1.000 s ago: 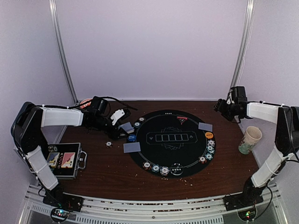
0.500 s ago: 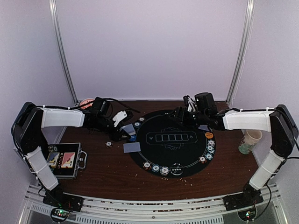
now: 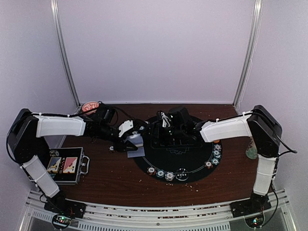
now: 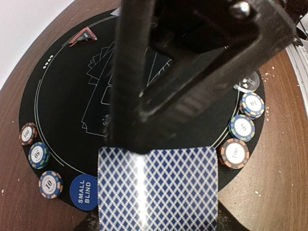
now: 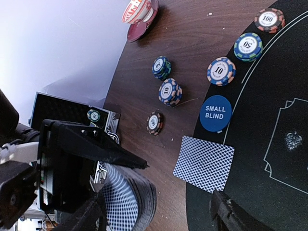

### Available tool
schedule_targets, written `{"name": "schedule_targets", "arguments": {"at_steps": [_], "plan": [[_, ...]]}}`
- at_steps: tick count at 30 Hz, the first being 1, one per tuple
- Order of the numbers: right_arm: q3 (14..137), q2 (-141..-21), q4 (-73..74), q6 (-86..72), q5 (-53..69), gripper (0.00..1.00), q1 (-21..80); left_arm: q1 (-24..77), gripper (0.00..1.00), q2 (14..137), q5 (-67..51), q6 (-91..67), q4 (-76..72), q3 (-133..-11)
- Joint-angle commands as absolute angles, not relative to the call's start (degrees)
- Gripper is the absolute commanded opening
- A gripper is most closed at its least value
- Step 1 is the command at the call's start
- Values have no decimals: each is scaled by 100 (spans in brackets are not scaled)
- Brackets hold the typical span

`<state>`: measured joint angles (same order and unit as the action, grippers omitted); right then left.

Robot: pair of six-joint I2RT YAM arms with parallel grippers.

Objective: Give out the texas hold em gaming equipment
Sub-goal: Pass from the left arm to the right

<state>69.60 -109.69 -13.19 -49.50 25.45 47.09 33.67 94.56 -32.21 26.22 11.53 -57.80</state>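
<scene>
My left gripper [image 3: 131, 139] is shut on a deck of blue-backed playing cards [image 4: 159, 187] at the left rim of the round black mat [image 3: 192, 159]. My right gripper [image 5: 154, 214] has reached across the mat and stands open, its fingers just short of that deck [image 5: 130, 199]. A single card [image 5: 204, 163] lies face down across the mat's edge by the blue small-blind button [image 5: 215, 113]. Striped chips [image 5: 220, 71] ring the mat, and three more chips [image 5: 170, 91] lie on the wood. A red-triangle marker [image 4: 83, 36] sits at the far rim.
A black case [image 3: 67, 166] with two card packs lies open at the near left. A red bowl [image 3: 89, 106] stands at the back left. The right forearm [image 3: 226, 127] spans the mat's back half. Chips [image 3: 160, 173] line the mat's near rim.
The right arm has swung from the far right across the mat toward the deck in my left gripper. The left gripper has shifted a little toward the mat.
</scene>
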Motion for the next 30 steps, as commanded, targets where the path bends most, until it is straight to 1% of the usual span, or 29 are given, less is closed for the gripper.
{"name": "schedule_targets", "arguments": {"at_steps": [1, 8, 20, 30], "plan": [[7271, -11258, -1599, -5128, 2592, 74, 4844, 3473, 59, 9203, -3474, 2890, 1019, -5668], [7473, -11555, -1714, -5233, 2728, 73, 5006, 3517, 59, 9217, -3463, 2927, 1019, -5647], [7575, -11873, -1874, -5362, 3059, 65, 5087, 3555, 59, 9271, -3473, 3002, 1074, -5665], [7605, -11897, -1502, -5228, 2906, 47, 5077, 3587, 59, 9281, -3456, 3030, 1107, -5665]]}}
